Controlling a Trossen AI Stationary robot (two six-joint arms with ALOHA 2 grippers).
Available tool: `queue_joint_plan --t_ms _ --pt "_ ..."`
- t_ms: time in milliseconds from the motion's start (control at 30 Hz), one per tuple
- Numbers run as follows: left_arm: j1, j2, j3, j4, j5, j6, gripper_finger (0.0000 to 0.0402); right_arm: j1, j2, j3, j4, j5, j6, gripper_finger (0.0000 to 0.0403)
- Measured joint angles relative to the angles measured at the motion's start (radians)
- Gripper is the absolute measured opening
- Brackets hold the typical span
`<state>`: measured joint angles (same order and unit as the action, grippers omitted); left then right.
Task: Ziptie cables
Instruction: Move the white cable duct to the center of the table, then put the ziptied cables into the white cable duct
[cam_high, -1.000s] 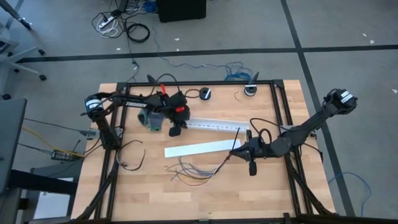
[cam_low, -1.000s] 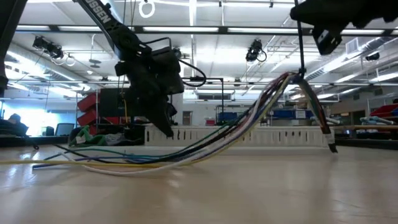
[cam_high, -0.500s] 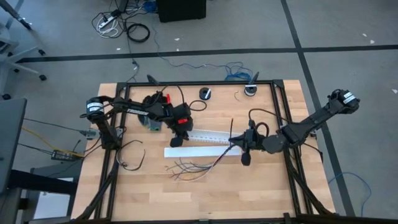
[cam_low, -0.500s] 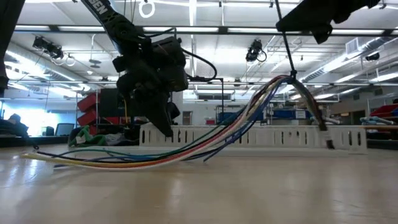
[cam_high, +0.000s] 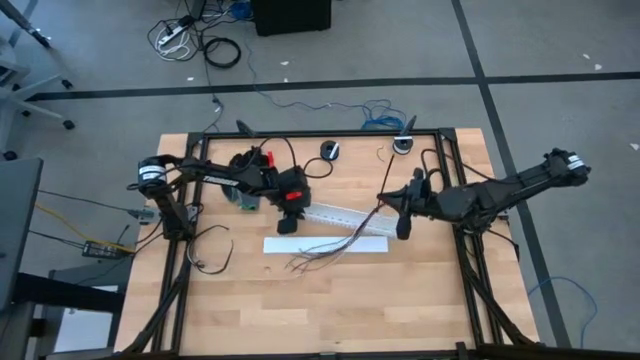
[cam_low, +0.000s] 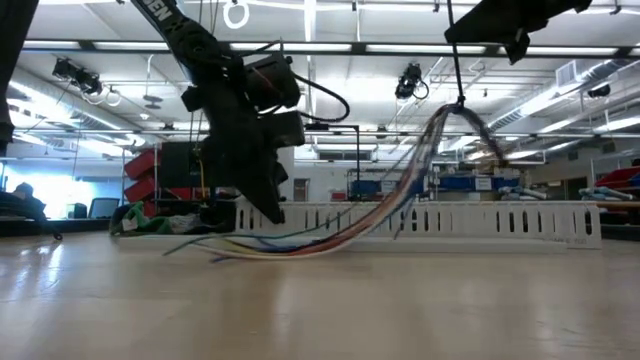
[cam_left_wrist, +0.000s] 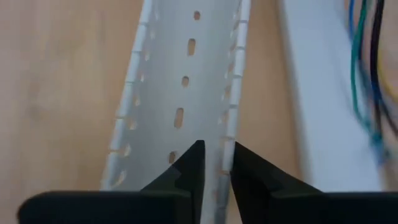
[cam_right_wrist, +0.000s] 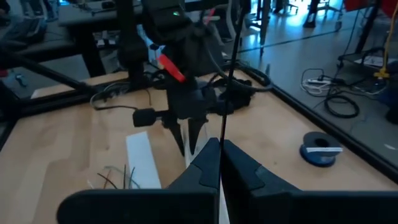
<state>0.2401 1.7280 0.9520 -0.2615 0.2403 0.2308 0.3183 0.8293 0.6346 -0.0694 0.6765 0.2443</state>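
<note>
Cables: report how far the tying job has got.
Done: the cables are tied together near one end and fan out loose at their far ends. In hand: the right end effector, shut, lifts one end of them by a thin black strand, while the left end effector, slightly open, straddles a side wall of the white duct. Left: nothing more of the tying that I can see.

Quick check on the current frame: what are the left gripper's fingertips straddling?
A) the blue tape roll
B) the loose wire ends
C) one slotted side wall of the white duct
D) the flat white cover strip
C: in the left wrist view the left gripper has its dark fingertips on either side of a slotted wall of the white slotted duct, while the cables lie off to the side.
</note>
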Motion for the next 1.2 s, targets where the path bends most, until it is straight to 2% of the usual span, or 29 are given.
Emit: queue_joint_plan --t_ms 67,133,333,467,567,767,967,1100,1200 --pt "0.0 -0.027 0.0 0.003 -0.035 0.018 0.0074 -0.007 -0.013 0.0 -0.008 -0.001 -0.003 0.0" --pt "0.001 -0.068 0.0 0.004 -0.018 0.022 0.0077 -0.013 -0.023 0.0 -0.011 -0.006 -0.003 0.0" --pt "-0.001 -0.197 0.003 0.014 0.213 -0.026 0.0079 -0.033 -0.035 0.0 -0.013 -0.025 -0.021 0.0" --pt "-0.019 -0.261 0.003 0.032 0.191 -0.04 0.0079 -0.049 -0.037 0.0 0.012 -0.026 -0.042 0.0" --pt "-0.043 -0.274 0.003 0.132 0.211 -0.087 0.008 -0.064 -0.039 0.0 0.052 -0.029 -0.07 0.0" --pt "-0.073 -0.23 0.004 0.406 0.218 -0.235 0.0089 -0.105 -0.038 0.0 0.118 -0.107 -0.117 0.0" --pt "-0.056 -0.154 0.004 0.577 0.229 -0.374 0.0113 -0.117 -0.038 0.0 0.152 -0.181 -0.135 0.0" --pt "-0.043 -0.069 0.004 0.79 0.362 -0.568 0.0128 -0.117 -0.038 0.0 0.153 -0.183 -0.147 0.0" --pt "-0.045 -0.016 0.004 0.888 0.392 -0.675 0.0137 -0.117 -0.038 0.0 0.154 -0.184 -0.154 0.0"
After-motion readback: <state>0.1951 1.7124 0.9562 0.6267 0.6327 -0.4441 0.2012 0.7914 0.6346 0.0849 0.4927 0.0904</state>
